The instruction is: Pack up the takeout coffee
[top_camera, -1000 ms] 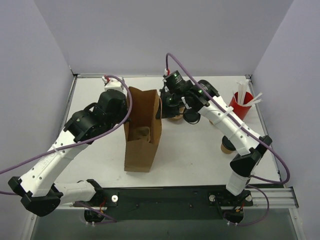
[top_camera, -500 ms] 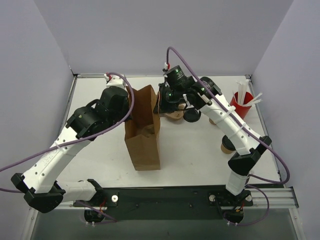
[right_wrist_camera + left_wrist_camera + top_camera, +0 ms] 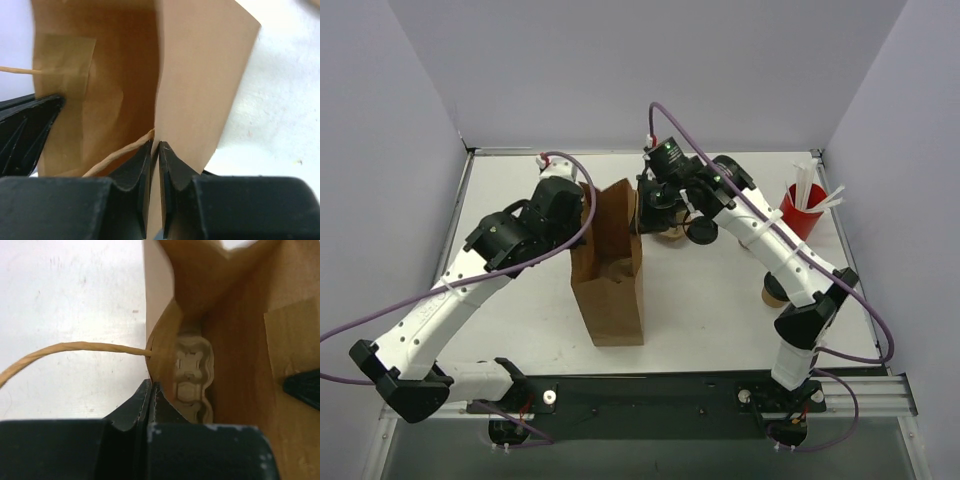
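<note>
Held left jaws shut on one wall of paper bag [image 3: 612, 300], right jaws nearly closed on the opposite; found takeout coffee [image 3: 700, 232] just right, nearer right jaws.

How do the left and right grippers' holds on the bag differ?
Left gripper pinches the paper bag by its left wall; right gripper by its right wall. Left's jaws look pressed together; right's show a thin slit around the paper. Both grip the rim; the mouth is open.

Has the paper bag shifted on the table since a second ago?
Yes. In the top view the near end of the paper bag has swung right, toward the side where the red cup stands.
</note>
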